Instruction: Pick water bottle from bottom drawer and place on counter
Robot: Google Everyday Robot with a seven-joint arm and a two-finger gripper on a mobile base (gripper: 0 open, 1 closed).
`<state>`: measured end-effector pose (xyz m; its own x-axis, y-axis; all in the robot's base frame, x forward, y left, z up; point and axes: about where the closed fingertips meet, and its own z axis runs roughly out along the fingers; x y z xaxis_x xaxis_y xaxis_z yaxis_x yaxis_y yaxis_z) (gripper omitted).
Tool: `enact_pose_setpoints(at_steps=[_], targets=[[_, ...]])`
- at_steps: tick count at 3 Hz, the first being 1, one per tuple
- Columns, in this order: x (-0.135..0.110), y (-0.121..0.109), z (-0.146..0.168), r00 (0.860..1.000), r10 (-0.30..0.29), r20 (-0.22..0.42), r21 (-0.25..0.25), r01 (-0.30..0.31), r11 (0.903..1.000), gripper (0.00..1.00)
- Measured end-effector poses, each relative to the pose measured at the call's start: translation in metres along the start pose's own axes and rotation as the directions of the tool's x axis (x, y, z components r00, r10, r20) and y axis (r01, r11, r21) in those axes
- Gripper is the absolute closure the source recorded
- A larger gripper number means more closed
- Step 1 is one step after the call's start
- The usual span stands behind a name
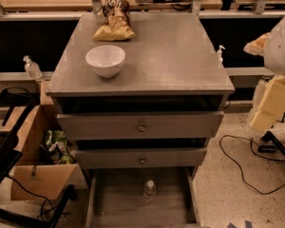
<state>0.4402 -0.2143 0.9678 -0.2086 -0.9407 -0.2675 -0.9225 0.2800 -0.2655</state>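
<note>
The water bottle [149,190], small and clear with a white cap, stands upright in the middle of the open bottom drawer [114,203], a shallow grey tray at the foot of the cabinet. The counter [175,56] is the grey top of the cabinet. My arm, white and tan, hangs at the right edge of the camera view. My gripper [271,103] is beside the cabinet's right side, higher than the counter, well apart from the bottle and holding nothing that I can see.
A white bowl [105,60] and a chip bag [115,19] sit on the counter's left and back. Two shut drawer fronts with knobs [141,127] are above the open drawer. Cardboard boxes [42,175] stand left. Cables [247,165] lie on the floor right. Pump bottles [31,67] stand behind.
</note>
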Motion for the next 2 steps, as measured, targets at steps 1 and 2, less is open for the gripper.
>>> enact_pose_setpoints(at_steps=[1,2], targets=[[0.040,0.036,0.087,0.977,0.058,0.205,-0.079,-0.042,0.9960,0.00],[0.060,0.052,0.145,0.910,0.131,0.393,-0.076,-0.109,0.9911,0.00]])
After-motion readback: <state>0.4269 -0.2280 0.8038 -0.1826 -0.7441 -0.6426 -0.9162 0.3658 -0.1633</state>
